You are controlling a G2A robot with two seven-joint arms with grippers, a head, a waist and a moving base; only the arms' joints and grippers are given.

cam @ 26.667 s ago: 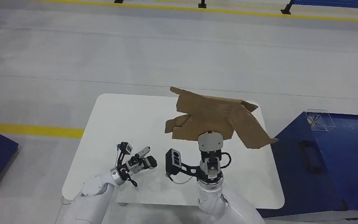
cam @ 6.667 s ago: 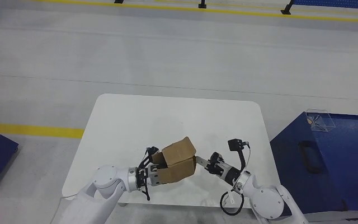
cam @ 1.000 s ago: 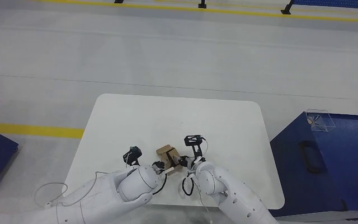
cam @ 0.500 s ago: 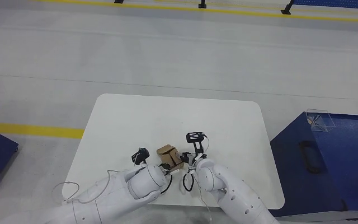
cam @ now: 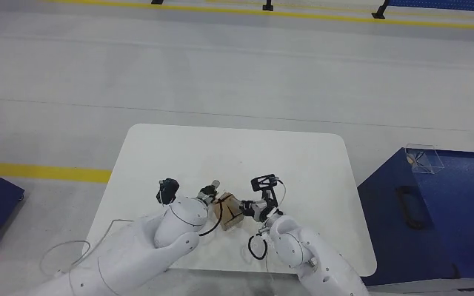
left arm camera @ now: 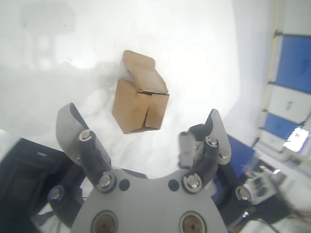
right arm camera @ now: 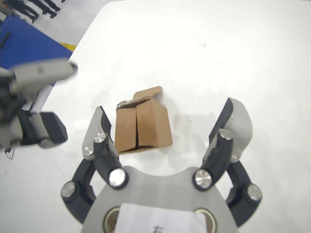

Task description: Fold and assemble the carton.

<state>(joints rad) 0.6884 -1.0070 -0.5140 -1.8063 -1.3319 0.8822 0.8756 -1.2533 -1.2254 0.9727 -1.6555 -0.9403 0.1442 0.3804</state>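
- Top view shows the carton (cam: 229,210) as a small brown cardboard box lying on the white table (cam: 296,155), near the front edge and about midway along it, between the two grippers.
- The left gripper (cam: 212,189) is just beside the carton on one side and the right gripper (cam: 249,208) just beside it on the other. Neither one holds it.
- In the left wrist view the carton (left arm camera: 139,107) has matte, plain faces and crisp folded edges. Two flaps on the near face meet in a straight dark seam.
- At its far end a tuck flap with rounded corners stands out, not pushed in, leaving a thin slit along the fold.
- The left gripper (left arm camera: 140,120) has its curved grey fingers, on black linkages with bright screws, spread wide with nothing between them.
- In the right wrist view the carton (right arm camera: 142,128) again shows a centre seam, with the rounded flap jutting beyond its far end.
- The right gripper (right arm camera: 165,109) is also spread wide and holds nothing. One ribbed black pad (right arm camera: 105,122) is right at the carton's side; contact cannot be told.
- The table (right arm camera: 194,25) is smooth and glossy with rounded corners and a few small dark specks.
- A blue cabinet (cam: 415,214) stands just beyond the table's right side.
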